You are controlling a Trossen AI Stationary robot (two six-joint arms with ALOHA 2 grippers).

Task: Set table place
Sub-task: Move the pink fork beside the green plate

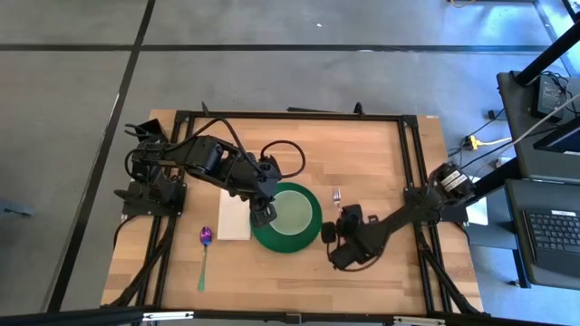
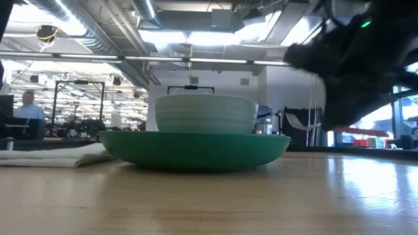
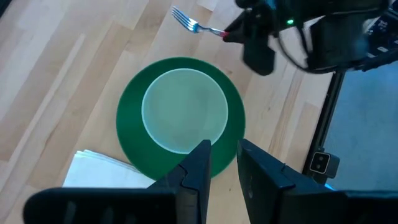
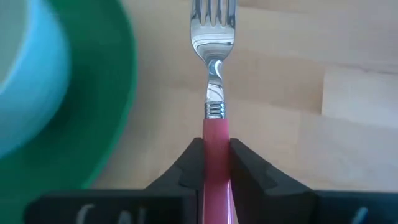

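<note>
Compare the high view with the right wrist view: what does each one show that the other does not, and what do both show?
Only the high view shows the left gripper over the plate's edge, the white napkin, the spoon and the whole table. Only the right wrist view shows the right gripper shut on the fork's red handle. Both show the fork, the green plate and the pale bowl on it.

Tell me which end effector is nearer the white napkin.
Left. The left end effector hangs over the green plate's edge, right beside the napkin. The right end effector is across the plate from the napkin, clamped on the red-handled fork.
</note>
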